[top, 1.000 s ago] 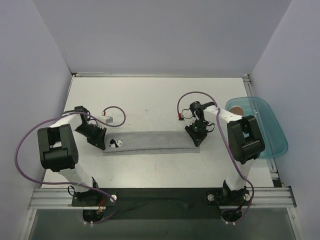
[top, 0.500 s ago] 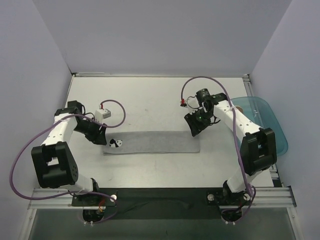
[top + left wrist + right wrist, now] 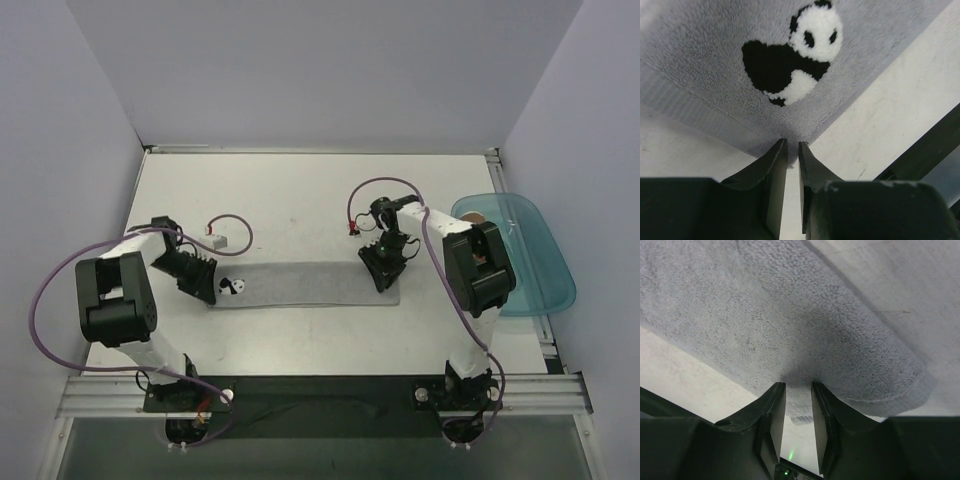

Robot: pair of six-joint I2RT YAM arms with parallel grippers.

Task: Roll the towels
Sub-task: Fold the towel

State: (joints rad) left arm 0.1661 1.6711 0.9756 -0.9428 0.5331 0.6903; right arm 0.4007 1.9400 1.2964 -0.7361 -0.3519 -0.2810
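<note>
Grey towel [image 3: 300, 283] lies flat on the counter [image 3: 300, 200] as a long narrow strip running left to right between the two arms, near the counter's middle. A lengthwise line along the strip suggests it is doubled over, and the right wrist view shows a thick, rounded fold along one side. Left pincer [image 3: 208, 290] sits at the strip's left end. In the left wrist view its fingers [image 3: 772, 185] stand almost together, with the towel's corner running into the thin slit between them, so it is slightly open over the corner. Panda patch [image 3: 790, 55], black and white, sits on the towel just beyond those fingertips. Right pincer [image 3: 383, 280] sits at the strip's right end. In its wrist view the fingers [image 3: 772, 415] stand apart, with grey pile lying unheld beneath the tips. Teal tray [image 3: 545, 285] rests at the counter's right edge, partly overhanging it and apart from the towel. A small brown thing [image 3: 478, 217] shows in its far corner, too small to identify. Purple cables [image 3: 232, 222] loop over both arms.
</note>
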